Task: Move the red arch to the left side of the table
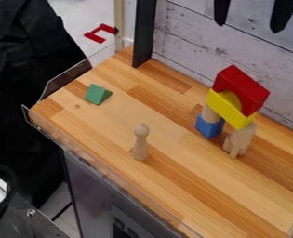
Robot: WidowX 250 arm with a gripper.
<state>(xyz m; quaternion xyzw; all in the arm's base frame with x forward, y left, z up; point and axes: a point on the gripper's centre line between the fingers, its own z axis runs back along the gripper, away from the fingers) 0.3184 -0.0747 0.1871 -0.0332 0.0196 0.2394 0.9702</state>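
My gripper [252, 19] hangs at the top right edge of the camera view, its two black fingers wide apart with nothing between them. Below it and apart from it, the red arch [240, 88] lies tilted on top of a yellow arch [229, 109]. The yellow arch bridges two supports: a wooden cylinder [210, 114] on a blue block [209, 126] at the left, and a pale wooden piece [240, 140] at the right. This stack stands at the right of the wooden table [173, 183].
A wooden peg figure [141, 143] stands upright near the middle of the table. A green triangular block [98, 94] lies towards the left end. Clear low guards [66, 82] edge the left and front; a whitish plank wall [192, 46] rises behind, beside a black post [144, 32].
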